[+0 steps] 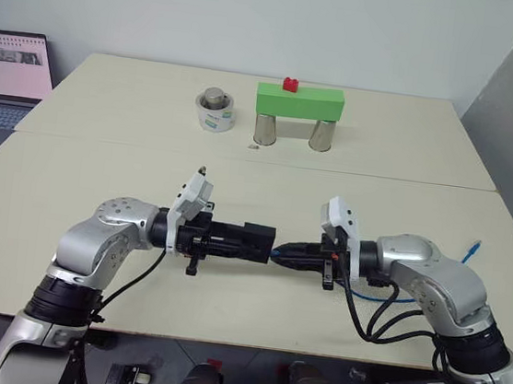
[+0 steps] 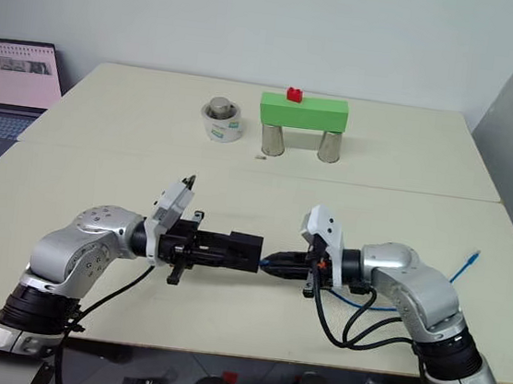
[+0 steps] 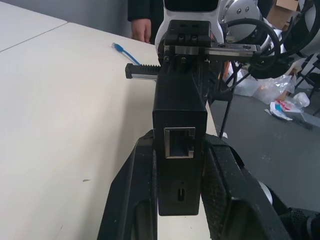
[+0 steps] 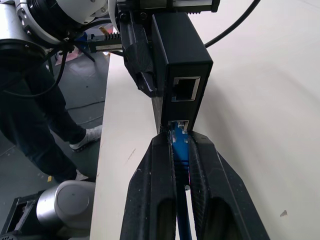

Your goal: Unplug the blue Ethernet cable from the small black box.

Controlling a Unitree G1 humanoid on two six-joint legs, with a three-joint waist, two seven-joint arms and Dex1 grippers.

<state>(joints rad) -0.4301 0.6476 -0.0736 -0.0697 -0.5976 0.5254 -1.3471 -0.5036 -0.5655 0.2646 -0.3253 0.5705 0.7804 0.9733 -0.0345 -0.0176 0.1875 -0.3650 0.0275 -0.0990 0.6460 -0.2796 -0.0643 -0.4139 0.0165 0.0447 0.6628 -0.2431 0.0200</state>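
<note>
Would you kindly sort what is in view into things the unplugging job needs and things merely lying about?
Job:
small black box
blue Ethernet cable
left gripper
right gripper

Lying about:
green block
two metal cans
tape roll
laptop

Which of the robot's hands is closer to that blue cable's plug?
Right. The right end effector is shut on the blue cable just behind its plug, which is still in the black box. The left end effector clamps the box itself.
</note>
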